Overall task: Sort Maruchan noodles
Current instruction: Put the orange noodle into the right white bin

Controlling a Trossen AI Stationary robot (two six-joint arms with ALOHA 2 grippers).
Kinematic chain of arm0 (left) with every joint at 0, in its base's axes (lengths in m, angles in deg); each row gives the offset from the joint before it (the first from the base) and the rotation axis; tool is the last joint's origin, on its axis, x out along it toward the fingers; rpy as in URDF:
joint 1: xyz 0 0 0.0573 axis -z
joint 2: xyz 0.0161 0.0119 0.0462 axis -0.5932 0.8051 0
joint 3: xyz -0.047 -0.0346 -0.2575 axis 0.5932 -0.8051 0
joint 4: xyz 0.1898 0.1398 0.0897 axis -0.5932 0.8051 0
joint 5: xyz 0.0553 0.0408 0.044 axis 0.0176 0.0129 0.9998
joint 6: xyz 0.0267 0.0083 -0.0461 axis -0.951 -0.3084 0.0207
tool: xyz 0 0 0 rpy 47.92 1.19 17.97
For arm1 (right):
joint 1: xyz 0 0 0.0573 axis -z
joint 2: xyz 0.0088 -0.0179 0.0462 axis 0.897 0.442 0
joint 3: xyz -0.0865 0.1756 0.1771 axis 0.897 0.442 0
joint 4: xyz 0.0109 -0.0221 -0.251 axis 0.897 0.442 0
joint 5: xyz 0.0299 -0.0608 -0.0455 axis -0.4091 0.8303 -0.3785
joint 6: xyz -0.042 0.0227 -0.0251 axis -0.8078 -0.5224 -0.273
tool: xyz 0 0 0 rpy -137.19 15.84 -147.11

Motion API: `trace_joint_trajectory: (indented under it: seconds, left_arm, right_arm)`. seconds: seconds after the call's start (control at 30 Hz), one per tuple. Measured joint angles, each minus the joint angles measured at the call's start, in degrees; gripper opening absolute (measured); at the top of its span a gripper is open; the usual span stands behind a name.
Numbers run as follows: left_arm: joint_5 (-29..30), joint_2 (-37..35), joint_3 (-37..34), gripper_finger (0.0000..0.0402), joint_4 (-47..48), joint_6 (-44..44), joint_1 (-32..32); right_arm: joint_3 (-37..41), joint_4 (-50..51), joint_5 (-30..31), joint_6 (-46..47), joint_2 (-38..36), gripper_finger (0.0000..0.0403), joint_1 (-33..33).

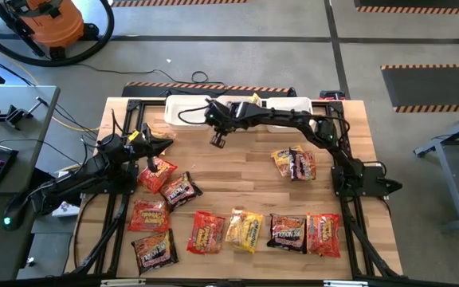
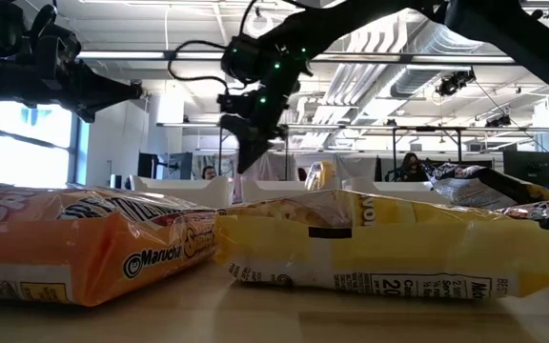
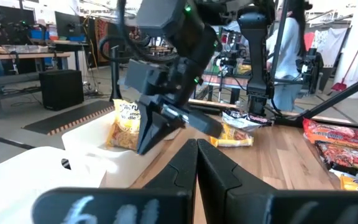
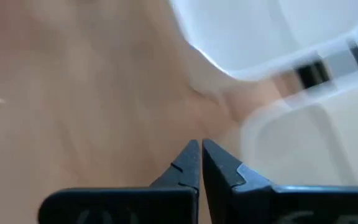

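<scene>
Bins [image 4: 278, 37] blurred, perhaps two, edges cropped

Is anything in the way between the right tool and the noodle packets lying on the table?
Nothing visible. The right tool, shut and empty, hangs over bare wood just in front of the white bins; the nearest packets lie beyond open tabletop.
</scene>
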Motion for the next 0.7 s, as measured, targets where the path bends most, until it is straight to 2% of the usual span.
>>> trace_joint_trajectory:
  seconds: [0.13, 0.2, 0.27, 0.4, 0.7]
  left_arm:
    - [0.00, -0.01, 0.00, 0.0003, 0.00, 0.01, 0.00]
    - [0.00, -0.02, 0.00, 0.0003, 0.00, 0.00, -0.02]
    - [0.02, -0.01, 0.00, 0.0003, 0.00, 0.00, 0.00]
    - [-0.06, -0.01, 0.00, 0.0003, -0.03, 0.00, -0.01]
    - [0.03, 0.00, 0.00, 0.0003, -0.02, 0.02, 0.00]
  right_arm:
    - [0.26, -5.33, -1.46, -1.89, 0.46, 0.0000, -1.54]
    - [3.10, -12.08, -1.93, -2.64, 0.02, 0.0000, -2.24]
    - [7.80, -18.15, -3.76, -2.49, -0.82, 0.0000, -2.69]
    - [18.62, -37.12, -6.28, -1.02, -2.63, 0.0000, -4.65]
    - [41.19, -74.89, -8.15, 0.88, -9.89, 0.0000, -8.49]
